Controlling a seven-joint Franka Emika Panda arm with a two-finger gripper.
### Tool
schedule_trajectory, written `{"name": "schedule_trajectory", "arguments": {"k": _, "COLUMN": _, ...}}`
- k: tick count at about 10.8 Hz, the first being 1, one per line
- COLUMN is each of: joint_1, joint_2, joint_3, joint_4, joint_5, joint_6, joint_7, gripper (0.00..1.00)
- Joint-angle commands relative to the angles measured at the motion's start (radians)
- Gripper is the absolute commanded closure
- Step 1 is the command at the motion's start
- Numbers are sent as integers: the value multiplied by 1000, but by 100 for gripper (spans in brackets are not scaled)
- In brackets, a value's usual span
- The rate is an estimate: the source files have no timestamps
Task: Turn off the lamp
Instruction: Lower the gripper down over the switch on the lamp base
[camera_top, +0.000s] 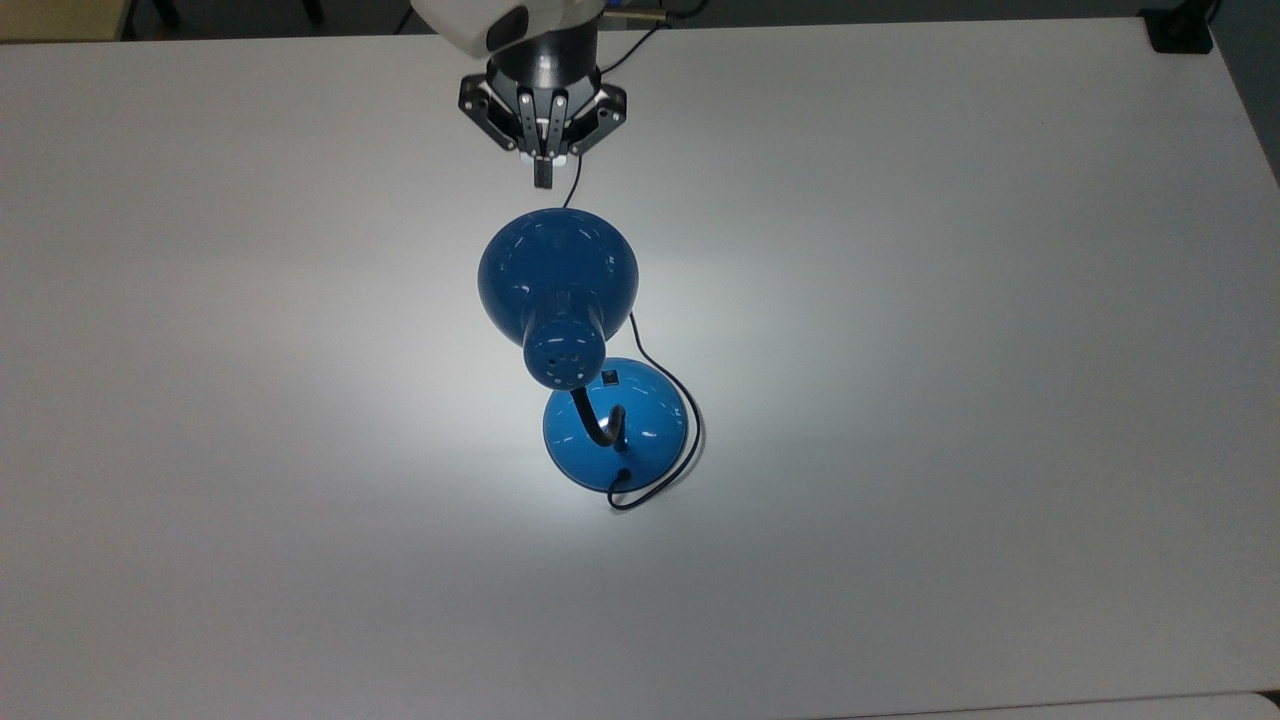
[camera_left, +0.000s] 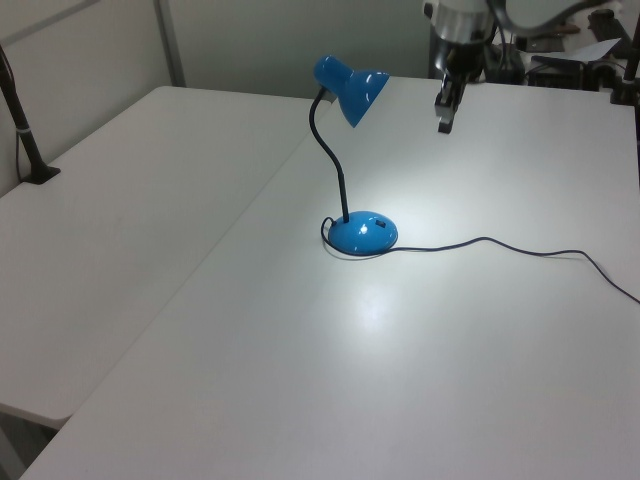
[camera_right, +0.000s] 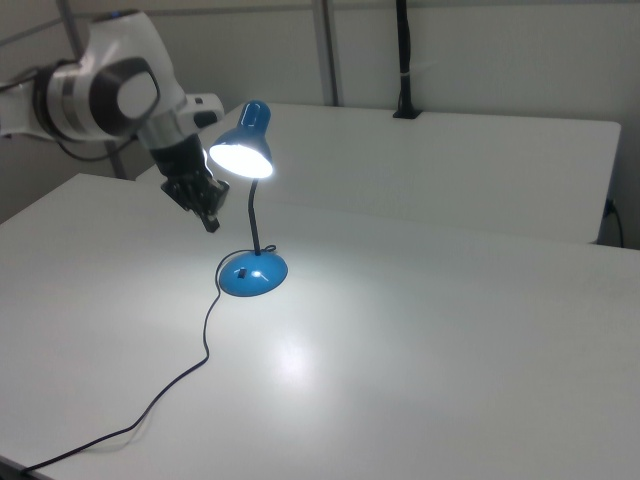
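The blue lamp (camera_top: 558, 278) stands lit near the table's middle, throwing a bright pool of light on the white top. Its bell shade (camera_left: 352, 88) (camera_right: 243, 150) sits on a black gooseneck (camera_left: 330, 160) above the round blue base (camera_top: 615, 425) (camera_left: 363, 232) (camera_right: 252, 274). A small black switch (camera_top: 609, 379) (camera_right: 243, 273) shows on the base. My gripper (camera_top: 543, 176) (camera_left: 443, 121) (camera_right: 211, 221) hangs shut with nothing in it, just beyond the shade toward the top view's upper edge, well above the table.
The lamp's thin black cord (camera_top: 668, 385) loops round the base and trails off across the white table (camera_top: 950, 300) (camera_left: 520, 250) (camera_right: 190, 375). A second table (camera_left: 120, 220) adjoins in the left view's left. A black clamp post (camera_left: 25, 140) stands there.
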Motion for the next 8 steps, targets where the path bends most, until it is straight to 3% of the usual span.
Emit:
{"name": "schedule_trajectory", "arguments": {"k": 1, "joint_1": -8, "joint_2": 30, "joint_3": 0, "joint_4": -116, "joint_5": -3, "joint_6": 227, "joint_7": -10, "gripper": 100}}
{"name": "schedule_trajectory", "arguments": {"k": 5, "joint_1": -4, "joint_2": 87, "joint_3": 0, "joint_4": -201, "joint_5": -4, "joint_6": 484, "joint_7": -10, "gripper": 100}}
{"name": "schedule_trajectory", "arguments": {"k": 8, "joint_1": 6, "joint_2": 162, "joint_3": 3, "joint_4": -208, "joint_5": -4, "joint_6": 627, "joint_7": -19, "gripper": 100}}
